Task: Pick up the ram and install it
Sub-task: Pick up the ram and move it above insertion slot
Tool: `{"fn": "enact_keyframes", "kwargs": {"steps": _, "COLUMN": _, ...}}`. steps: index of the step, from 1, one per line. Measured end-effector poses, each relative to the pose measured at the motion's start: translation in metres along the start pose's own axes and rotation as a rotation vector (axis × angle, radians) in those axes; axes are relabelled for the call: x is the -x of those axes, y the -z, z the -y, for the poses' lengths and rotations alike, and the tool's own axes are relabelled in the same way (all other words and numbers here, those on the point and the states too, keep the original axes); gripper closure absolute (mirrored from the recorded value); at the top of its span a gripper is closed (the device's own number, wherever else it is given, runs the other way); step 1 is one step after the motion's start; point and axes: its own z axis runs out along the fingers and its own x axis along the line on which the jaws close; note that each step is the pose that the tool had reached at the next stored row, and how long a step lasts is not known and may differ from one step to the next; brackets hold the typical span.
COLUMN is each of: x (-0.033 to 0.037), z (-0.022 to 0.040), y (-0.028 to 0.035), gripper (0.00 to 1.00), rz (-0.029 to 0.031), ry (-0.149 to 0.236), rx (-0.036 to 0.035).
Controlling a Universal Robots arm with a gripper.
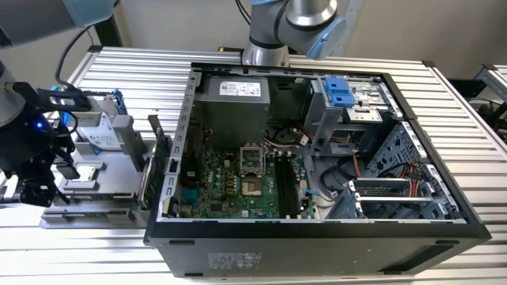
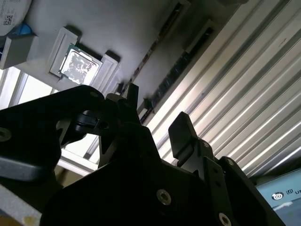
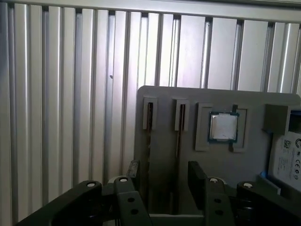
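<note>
**Robot claw hangs open and empty over the parts holder, with the ram standing in its slot there.**

In the first wrist view the gripper [image 3: 164, 175] has its two black fingers [image 3: 197, 176] spread well apart, with nothing between them. Just beyond them the ram [image 3: 178, 141] stands edge-on in a slot of the grey holder [image 3: 164, 99]. A second thin stick [image 3: 149, 132] stands in the neighbouring slot, and a square processor chip [image 3: 223, 127] sits in a recess alongside. The holder rests on a ribbed aluminium table [image 3: 70, 94]. In the exterior view the open computer case [image 1: 317, 234] lies to the exterior view's right of the holder. Inside it, long black memory slots [image 1: 287, 184] run along the green motherboard [image 1: 230, 190].
</note>
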Motion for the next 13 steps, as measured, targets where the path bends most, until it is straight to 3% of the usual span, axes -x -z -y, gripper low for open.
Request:
{"fn": "enact_keyframes", "kwargs": {"steps": 2, "x": -0.0001, "z": -0.0006, "y": -0.0034, "gripper": 0.0, "rz": -0.0036, "ry": 0.0, "rx": 0.0003}}
{"fn": "enact_keyframes", "kwargs": {"steps": 6, "x": -0.0028, "z": -0.0017, "y": -0.0106, "gripper": 0.0, "rz": -0.0045, "ry": -0.004, "rx": 0.0}}
{"fn": "enact_keyframes", "kwargs": {"steps": 11, "x": -0.0069, "z": -0.0025, "y": -0.0195, "gripper": 0.0, "rz": -0.005, "ry": -0.033, "rx": -0.0118}}
{"fn": "enact_keyframes", "kwargs": {"steps": 13, "x": -0.0082, "z": -0.0026, "y": -0.0232, "gripper": 0.0, "rz": -0.005, "ry": -0.04, "rx": -0.0123}}
